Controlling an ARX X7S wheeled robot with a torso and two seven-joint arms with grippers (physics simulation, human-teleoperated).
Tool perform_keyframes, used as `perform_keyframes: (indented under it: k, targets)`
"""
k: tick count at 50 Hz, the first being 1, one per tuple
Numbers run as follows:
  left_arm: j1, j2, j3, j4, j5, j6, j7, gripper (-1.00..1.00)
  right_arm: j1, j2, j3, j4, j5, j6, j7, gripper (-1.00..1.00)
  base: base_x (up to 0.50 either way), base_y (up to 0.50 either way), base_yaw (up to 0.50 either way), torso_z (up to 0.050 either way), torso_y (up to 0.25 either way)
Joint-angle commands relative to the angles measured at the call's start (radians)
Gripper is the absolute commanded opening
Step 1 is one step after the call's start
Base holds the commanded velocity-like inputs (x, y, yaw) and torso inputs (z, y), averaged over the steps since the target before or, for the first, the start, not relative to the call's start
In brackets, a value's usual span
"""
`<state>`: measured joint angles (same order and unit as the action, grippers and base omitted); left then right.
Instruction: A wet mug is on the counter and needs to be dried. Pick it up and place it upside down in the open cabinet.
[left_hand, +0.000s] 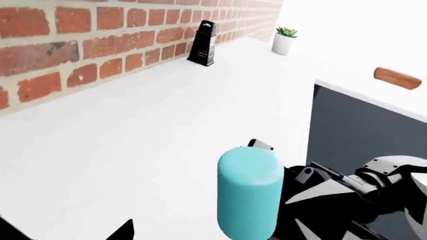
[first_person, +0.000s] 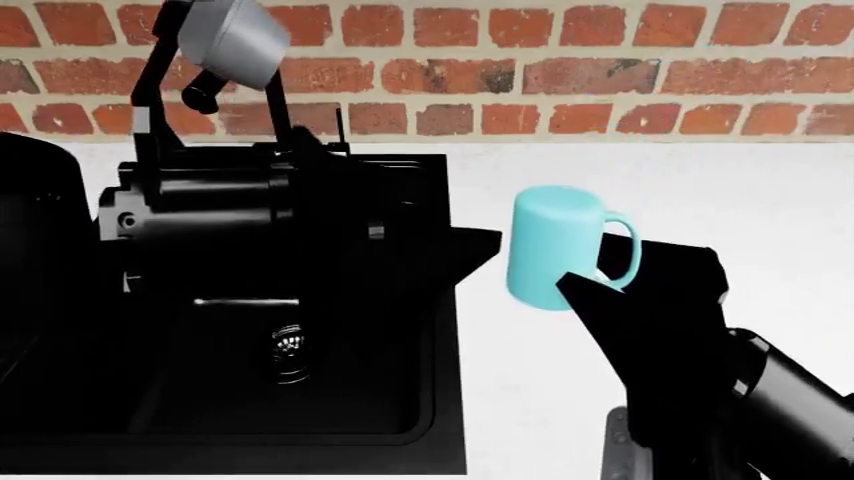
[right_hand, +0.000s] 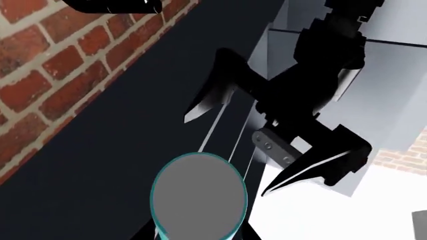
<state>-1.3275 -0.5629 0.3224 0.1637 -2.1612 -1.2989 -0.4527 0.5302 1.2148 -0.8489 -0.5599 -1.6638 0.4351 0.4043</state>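
- The mug (first_person: 558, 247) is turquoise and is lifted above the white counter (first_person: 747, 200), just to the right of the black sink (first_person: 287, 360). It is a little tilted, and its handle points to the right.
- The right gripper (first_person: 601, 275) is closed on the mug at the handle side.
- The left gripper (right_hand: 230, 142) is above the sink with its fingers spread apart and holds nothing.
- A black grater (left_hand: 203, 44) and a small potted plant (left_hand: 285, 40) stand near the brick wall (left_hand: 100, 45).
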Motion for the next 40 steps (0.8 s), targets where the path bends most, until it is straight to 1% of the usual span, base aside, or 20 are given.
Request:
perform_keyframes:
  k: [1, 11, 19, 40]
  targets:
    - [-0.019, 0.004, 0.012, -0.006, -0.019, 0.020, -0.006, 1.00, -0.003, -0.005, 0.003, -0.003, -0.019, 0.007, 0.001, -1.00, 0.00, 0.00, 0.00, 0.000, 0.000]
    - [-0.011, 0.007, 0.023, 0.033, -0.075, 0.050, -0.021, 1.00, 0.039, -0.043, 0.003, 0.004, -0.008, -0.035, -0.010, -1.00, 0.00, 0.00, 0.00, 0.000, 0.001]
    - [-0.015, 0.003, 0.022, 0.030, -0.072, 0.051, -0.011, 1.00, 0.048, -0.049, 0.004, 0.020, 0.011, -0.048, -0.012, -1.00, 0.00, 0.00, 0.00, 0.000, 0.000]
    - [-0.031, 0.005, 0.033, 0.016, -0.065, 0.065, -0.003, 1.00, 0.021, -0.043, -0.001, -0.002, -0.015, -0.030, 0.008, -1.00, 0.00, 0.00, 0.00, 0.000, 0.000]
